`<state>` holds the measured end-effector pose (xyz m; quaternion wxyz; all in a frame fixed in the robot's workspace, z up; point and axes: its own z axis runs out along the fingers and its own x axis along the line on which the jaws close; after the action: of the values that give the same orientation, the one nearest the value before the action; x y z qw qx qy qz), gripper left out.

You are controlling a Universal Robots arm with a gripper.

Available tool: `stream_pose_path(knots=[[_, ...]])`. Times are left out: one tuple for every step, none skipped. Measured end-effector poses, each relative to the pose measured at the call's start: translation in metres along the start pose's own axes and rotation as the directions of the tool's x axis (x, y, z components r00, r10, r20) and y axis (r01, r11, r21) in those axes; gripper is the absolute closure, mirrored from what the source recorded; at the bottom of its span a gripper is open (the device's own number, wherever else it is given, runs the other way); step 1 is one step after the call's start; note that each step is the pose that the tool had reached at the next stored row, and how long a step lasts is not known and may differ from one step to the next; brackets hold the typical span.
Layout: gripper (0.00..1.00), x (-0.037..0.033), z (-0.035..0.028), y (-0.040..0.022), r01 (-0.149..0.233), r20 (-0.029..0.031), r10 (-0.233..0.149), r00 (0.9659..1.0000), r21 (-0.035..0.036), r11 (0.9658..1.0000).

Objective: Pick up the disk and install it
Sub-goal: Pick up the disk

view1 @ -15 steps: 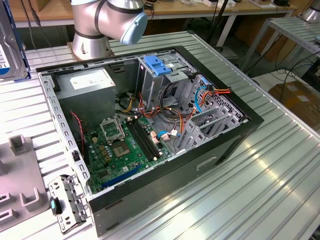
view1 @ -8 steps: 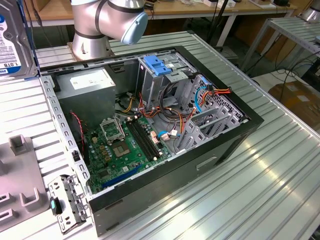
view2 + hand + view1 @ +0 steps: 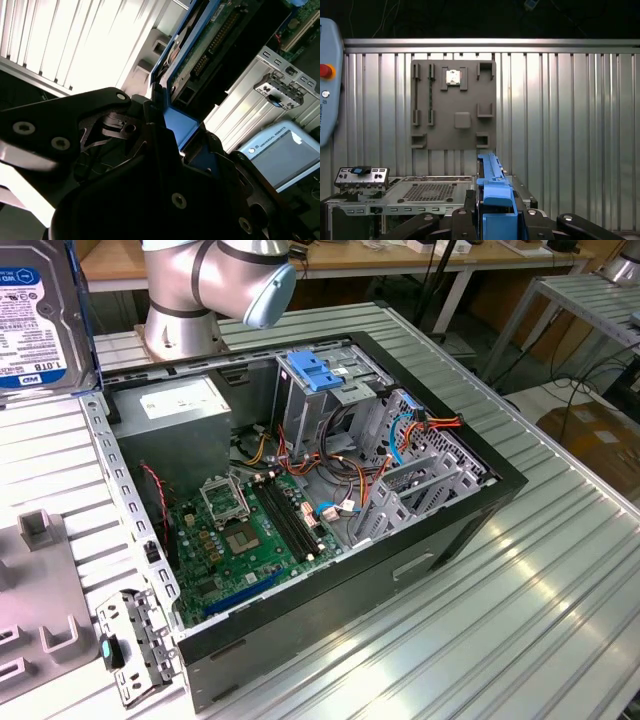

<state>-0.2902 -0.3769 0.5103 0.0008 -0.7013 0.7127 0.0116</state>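
The ribbed metal worktop (image 3: 520,600) holds a big open computer case (image 3: 330,592). The disk (image 3: 35,310) is up in the air, upright, off to the exterior view's left of the case. The gripper (image 3: 495,210) squeezes tight on the disk's blue edge.

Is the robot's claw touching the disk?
Touching. In the first wrist view, the gripper squeezes the disk by its blue edge from both sides, with no gap.
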Motion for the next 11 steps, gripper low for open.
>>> stream_pose_path(knots=[[0.63,0.0,0.0,-0.0016,0.0,0.0,0.0,1.0,0.0,1.0],[0.63,0.0,0.0,-0.0046,0.0,0.0,0.0,1.0,-0.0002,1.0],[0.63,0.0001,0.0,-0.0071,0.0,0.0,0.0,1.0,-0.0002,1.0],[0.63,0.0001,0.0,-0.0105,0.0,0.0,0.0,1.0,-0.0003,1.0],[0.63,0.0001,0.0,-0.0129,0.0,0.0,0.0,1.0,-0.0004,1.0],[0.63,0.0002,-0.0001,-0.0144,-0.001,0.0,0.001,1.0,-0.0005,1.0],[0.63,0.0002,-0.0001,-0.0163,-0.001,0.0,0.001,1.0,-0.0005,1.0],[0.63,0.0002,-0.0001,-0.0178,-0.001,0.0,0.001,1.0,-0.0005,1.0],[0.63,0.0002,-0.0001,-0.02,-0.001,0.0,0.001,1.0,-0.0006,1.0],[0.63,0.0003,-0.0001,-0.0229,-0.001,0.0,0.001,1.0,-0.0006,1.0],[0.63,0.0003,-0.0002,-0.0248,-0.002,0.0,0.002,1.0,-0.0008,1.0]])
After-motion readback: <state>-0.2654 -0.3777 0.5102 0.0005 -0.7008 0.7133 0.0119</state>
